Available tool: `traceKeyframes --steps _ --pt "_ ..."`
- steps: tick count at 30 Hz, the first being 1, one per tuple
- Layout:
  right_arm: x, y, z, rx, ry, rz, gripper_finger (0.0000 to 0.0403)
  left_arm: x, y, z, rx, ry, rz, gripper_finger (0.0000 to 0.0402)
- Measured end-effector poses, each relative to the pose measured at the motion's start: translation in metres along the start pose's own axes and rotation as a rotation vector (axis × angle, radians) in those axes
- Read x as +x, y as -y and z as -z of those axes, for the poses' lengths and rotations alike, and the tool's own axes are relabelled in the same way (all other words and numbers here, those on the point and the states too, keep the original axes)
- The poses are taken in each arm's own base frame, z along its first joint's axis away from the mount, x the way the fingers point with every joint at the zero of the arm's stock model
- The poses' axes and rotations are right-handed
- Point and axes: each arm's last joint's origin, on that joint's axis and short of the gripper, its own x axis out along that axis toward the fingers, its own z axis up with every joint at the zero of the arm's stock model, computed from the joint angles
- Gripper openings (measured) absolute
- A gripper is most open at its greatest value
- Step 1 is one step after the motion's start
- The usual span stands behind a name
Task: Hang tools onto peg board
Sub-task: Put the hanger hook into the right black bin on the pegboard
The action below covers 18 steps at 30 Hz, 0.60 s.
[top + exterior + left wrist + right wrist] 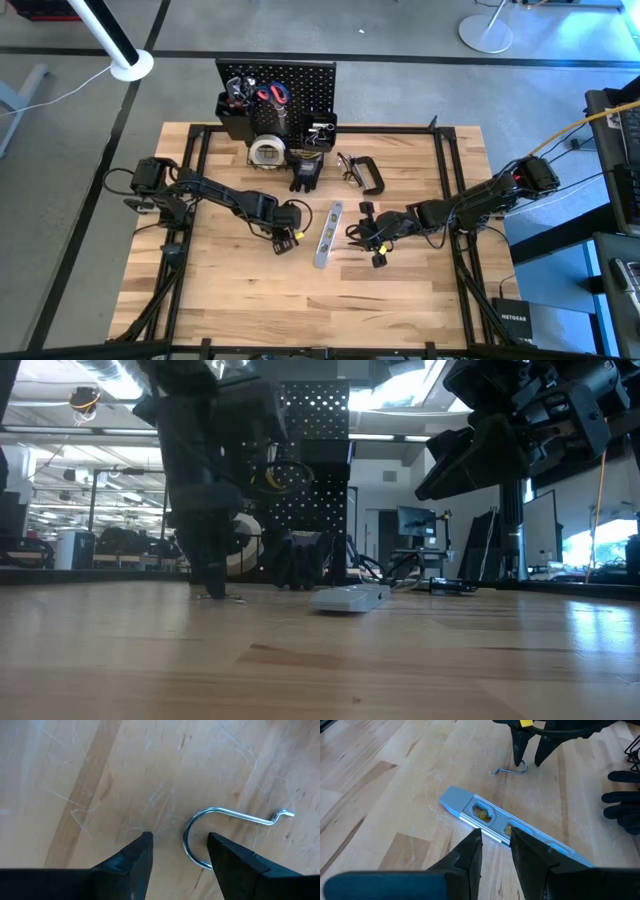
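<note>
A small silver wire hook (235,820) lies flat on the wooden table; it also shows in the right wrist view (509,770). My left gripper (180,845) is open and points down, its tips at the tabletop on either side of the hook's curved end (190,837). In the high view my left gripper (285,238) is left of the silver level bar (328,235). My right gripper (495,840) is narrowly open and empty, held above the level bar (505,827), clear of the table (470,450). The peg board (300,80) stands at the far edge. My left gripper comes from above, pointing down, with the hook's curved end (192,855) between its fingers. One finger (225,855) stands right against the curve. I cannot tell whether it touches the hook. The hook lies flat on the table.
A pale tape roll (267,152), black gloves (305,172) and a black C-clamp (366,172) lie in front of the peg board. Red-handled and blue-handled tools (270,95) hang beside a black bin on the board. The near half of the table (300,300) is bare wood.
</note>
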Motion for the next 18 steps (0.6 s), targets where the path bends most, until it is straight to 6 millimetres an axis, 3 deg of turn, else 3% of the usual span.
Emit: traceKeyframes --steps 5,15,18 --pt "0.0000 0.0000 0.0000 -0.019 0.000 0.001 0.0106 0.0028 -0.0013 0.0034 0.001 0.001 0.001 0.0144" --pt "0.0000 0.0000 0.0004 -0.023 -0.004 0.000 0.0106 0.0042 0.0008 0.0008 0.085 0.033 0.021 0.0014" --pt "0.0000 0.0000 0.0005 -0.024 -0.006 0.000 0.0106 0.0043 0.0009 0.0007 0.088 0.034 0.021 0.0006"
